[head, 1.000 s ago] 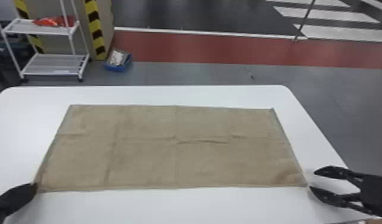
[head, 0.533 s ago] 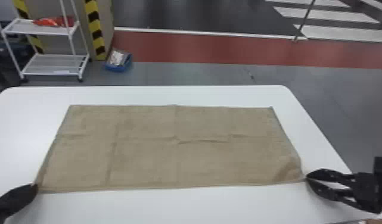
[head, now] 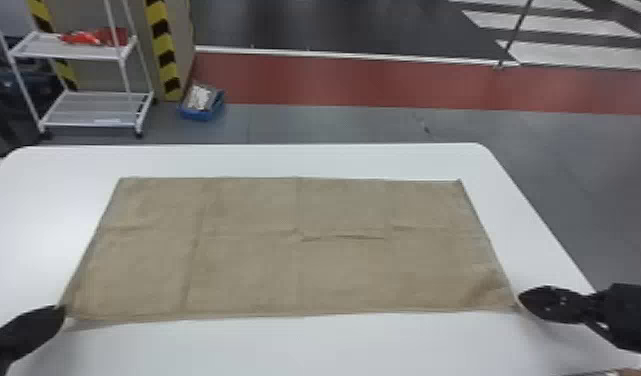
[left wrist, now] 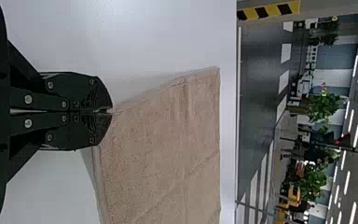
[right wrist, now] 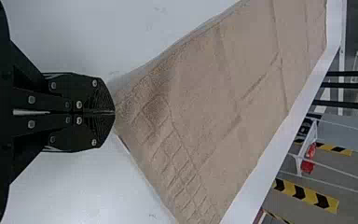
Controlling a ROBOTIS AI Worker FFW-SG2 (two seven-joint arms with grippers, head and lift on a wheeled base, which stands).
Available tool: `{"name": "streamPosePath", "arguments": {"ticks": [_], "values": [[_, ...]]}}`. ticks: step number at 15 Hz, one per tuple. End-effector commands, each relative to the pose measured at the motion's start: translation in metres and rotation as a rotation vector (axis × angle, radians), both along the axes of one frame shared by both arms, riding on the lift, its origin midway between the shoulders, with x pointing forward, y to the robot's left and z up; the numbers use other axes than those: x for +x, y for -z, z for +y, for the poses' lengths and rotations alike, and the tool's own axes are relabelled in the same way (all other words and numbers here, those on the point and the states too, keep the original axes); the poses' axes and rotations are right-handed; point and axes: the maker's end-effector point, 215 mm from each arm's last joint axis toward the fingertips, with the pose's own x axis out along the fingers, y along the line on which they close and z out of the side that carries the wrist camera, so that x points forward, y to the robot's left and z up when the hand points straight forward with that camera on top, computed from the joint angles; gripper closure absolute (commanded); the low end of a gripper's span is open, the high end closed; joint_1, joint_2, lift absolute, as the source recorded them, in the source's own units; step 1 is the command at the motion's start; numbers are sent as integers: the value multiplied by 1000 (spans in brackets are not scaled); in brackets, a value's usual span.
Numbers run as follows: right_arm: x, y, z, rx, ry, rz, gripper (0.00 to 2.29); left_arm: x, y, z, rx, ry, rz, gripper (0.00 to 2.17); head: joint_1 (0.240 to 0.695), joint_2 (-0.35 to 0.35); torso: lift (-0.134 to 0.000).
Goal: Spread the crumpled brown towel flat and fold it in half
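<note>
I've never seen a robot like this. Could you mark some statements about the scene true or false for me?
1. The brown towel is spread across a white table. True.
2. The left gripper is wide open. False: the left gripper is shut on the towel's near left corner.
3. The right gripper pinches the towel's near right corner. True.
4. The blue box sits on the rack. False: the blue box is on the floor beside it.
</note>
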Motion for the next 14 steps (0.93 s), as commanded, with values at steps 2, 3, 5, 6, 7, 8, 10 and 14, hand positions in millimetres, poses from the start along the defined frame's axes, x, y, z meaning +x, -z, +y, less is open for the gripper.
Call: {"name": "streamPosePath", "arguments": {"ticks": [2,3,5,6,7,8,10,14], "values": [[6,-31,0,51,25,-28,1541,0,-1,-2,-2,2,2,1423,695,-128,-125],[8,-40,0,63,38,-35,1534,-1,1,-2,-3,1,9,1423,695,-127,-125],[7,-36,-2,79,79,9,967,-2,2,-2,-3,1,17,1423,695,-127,-125],[0,-23,-12,95,142,95,822,-2,2,-2,-2,0,21,1423,695,-127,-125],[-6,-15,-16,118,209,185,670,-3,5,-2,-6,-1,40,1423,695,-132,-125],[-11,-13,-19,146,263,250,599,-2,3,-3,-5,1,37,1423,695,-139,-125],[-12,-19,-19,188,304,285,599,0,2,-5,-3,4,39,1423,695,-154,-125],[-2,-31,-15,214,309,257,599,-1,5,-9,-4,10,47,1423,695,-166,-125]]}}
